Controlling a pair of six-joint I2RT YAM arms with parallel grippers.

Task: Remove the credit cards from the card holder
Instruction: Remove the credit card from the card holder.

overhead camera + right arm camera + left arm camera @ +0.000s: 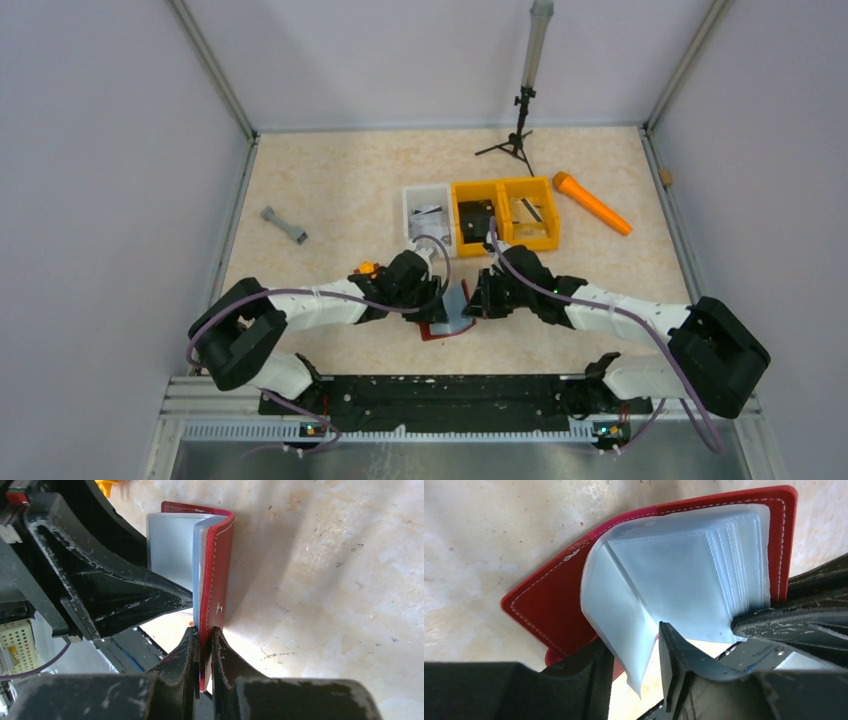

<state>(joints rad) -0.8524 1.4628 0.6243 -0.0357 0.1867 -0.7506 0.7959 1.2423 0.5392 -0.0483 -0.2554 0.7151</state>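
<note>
card holder (549, 600) open | fold opposite right fingers (226, 667), clamped on cover (223, 555) | left fingers (676, 655) parted astride sleeve (619, 625)

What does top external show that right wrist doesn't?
Only top external: the white bin, yellow bins, orange tool and grey bar further back on the table. Only right wrist: the right gripper clamped on the red cover edge of the card holder, just below its snap stud. Both: the card holder open, clear sleeves showing.
</note>
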